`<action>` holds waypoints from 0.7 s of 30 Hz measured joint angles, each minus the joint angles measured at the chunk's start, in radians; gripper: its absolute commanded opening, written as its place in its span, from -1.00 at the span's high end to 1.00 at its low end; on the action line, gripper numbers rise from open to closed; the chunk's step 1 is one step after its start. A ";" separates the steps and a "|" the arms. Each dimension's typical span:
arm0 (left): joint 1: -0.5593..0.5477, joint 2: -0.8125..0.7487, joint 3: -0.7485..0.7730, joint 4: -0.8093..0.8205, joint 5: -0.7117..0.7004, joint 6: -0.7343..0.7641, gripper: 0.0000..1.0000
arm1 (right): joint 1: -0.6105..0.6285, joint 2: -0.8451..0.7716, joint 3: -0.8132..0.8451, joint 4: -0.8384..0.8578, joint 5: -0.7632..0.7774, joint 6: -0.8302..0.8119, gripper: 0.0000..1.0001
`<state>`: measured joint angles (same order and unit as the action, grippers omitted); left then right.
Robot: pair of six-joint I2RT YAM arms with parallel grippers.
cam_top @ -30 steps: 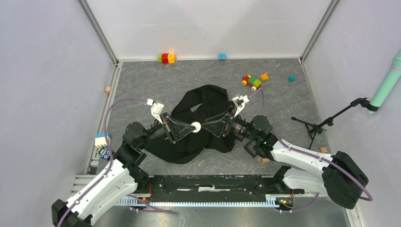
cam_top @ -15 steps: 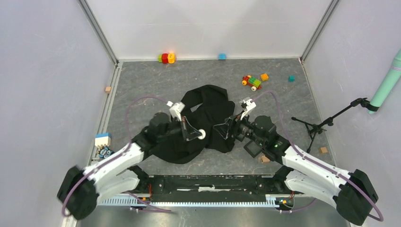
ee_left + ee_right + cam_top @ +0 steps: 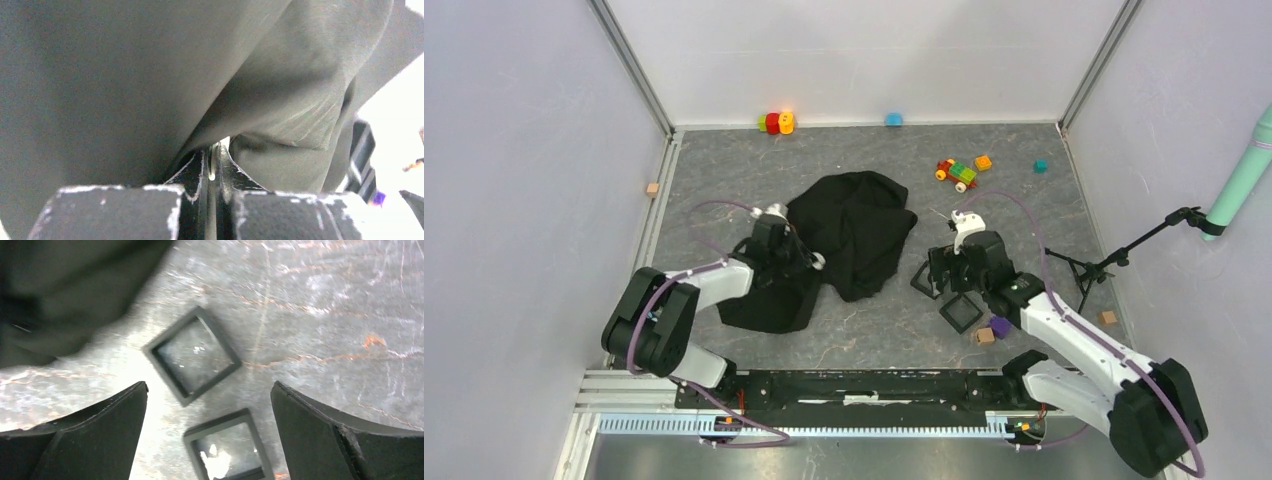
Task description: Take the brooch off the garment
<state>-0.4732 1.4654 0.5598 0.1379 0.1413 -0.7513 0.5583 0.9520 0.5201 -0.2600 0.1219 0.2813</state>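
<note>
Out on the left we spot a small wooden cube point(image 3: 653, 189) sitting alone on the metal rail along the table's edge. Moving in, the left gripper point(image 3: 813, 262) is down over the left part of the garment point(image 3: 859, 225), the black cloth heaped at mid-table. Its jaws are pressed right together, and at their tips we see a tiny pale spot: that's the brooch point(image 3: 821, 263)! On the left wrist camera the two fingers point(image 3: 192, 172) meet with only a thin whitish sliver pinched between them, and dark cloth fills nearly everything beyond. Whether the brooch is free of the fabric, we cannot tell.

Past the garment's right edge, the right gripper point(image 3: 937, 272) hangs low over the table, jaws spread wide and gripping nothing. Its own camera shows one black square frame point(image 3: 171, 329) lying flat on the table between the parted fingers point(image 3: 100, 430), and a second frame point(image 3: 218, 421) just beside it, farther from the wrist.

Further right, a purple block point(image 3: 1000, 326) sits just beside a wooden block point(image 3: 984, 337). Up towards the back wall lie the toy bricks point(image 3: 959, 172), with a teal cube point(image 3: 1041, 166) further right again.
</note>
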 measured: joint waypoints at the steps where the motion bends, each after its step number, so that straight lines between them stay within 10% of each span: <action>1: 0.048 0.008 0.013 0.003 -0.025 -0.003 0.96 | -0.035 0.021 0.000 -0.006 -0.019 -0.012 -0.96; 7: 0.148 -0.089 -0.008 -0.032 -0.158 0.033 0.95 | -0.185 0.095 -0.002 -0.012 -0.168 -0.063 -0.96; 21: -0.005 -0.323 -0.155 0.174 0.133 0.167 0.95 | -0.193 0.171 -0.042 0.001 -0.339 -0.139 -0.96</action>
<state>-0.4778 1.1427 0.4046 0.3115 0.2745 -0.5846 0.3653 1.1229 0.4786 -0.2588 -0.2173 0.1425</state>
